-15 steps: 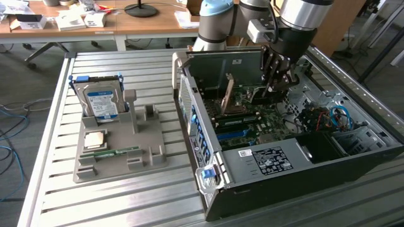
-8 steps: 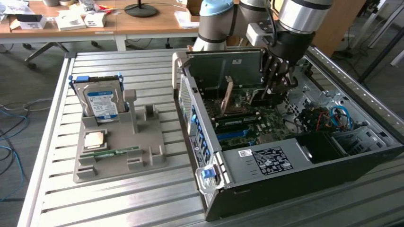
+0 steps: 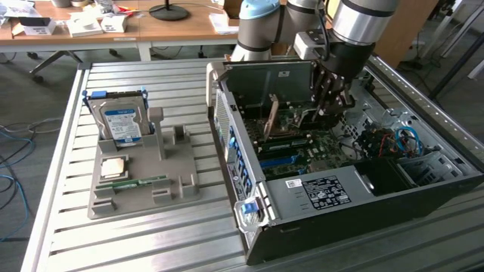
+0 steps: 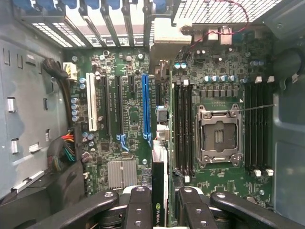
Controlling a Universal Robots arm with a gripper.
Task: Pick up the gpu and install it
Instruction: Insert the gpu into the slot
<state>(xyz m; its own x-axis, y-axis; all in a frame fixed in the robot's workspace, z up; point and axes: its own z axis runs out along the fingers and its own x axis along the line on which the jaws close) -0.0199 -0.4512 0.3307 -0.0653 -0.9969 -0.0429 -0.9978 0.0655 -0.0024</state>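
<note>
One arm, entered as seen from my remote station: it comes down from the upper middle of the exterior view, wrist near vertical, and reaches into the open computer case [image 3: 355,187] on the exterior view's right. Gripper [image 3: 330,110] sits low inside the case, above the motherboard [image 4: 128,119], fingers pointing down. One gpu [image 4: 158,212], seen edge-on in the wrist view as a thin dark card with a green logo, is pinched between the two black fingers [image 4: 138,200]. The jaws stand narrow, closed onto the card's faces. The card hangs straight out from the gripper [image 4: 161,193] toward the board. Its far end lies just beside the long blue slot [image 4: 145,107], between that slot and the black memory slots [image 4: 183,129] next to the CPU socket [image 4: 219,136]. I cannot tell whether the card's edge touches the board. One grey holder [image 3: 144,181] on the slatted table [image 3: 151,243], lower left of the exterior view, carries the hard drive [image 3: 121,122] upright, well apart from the gripper.
</note>
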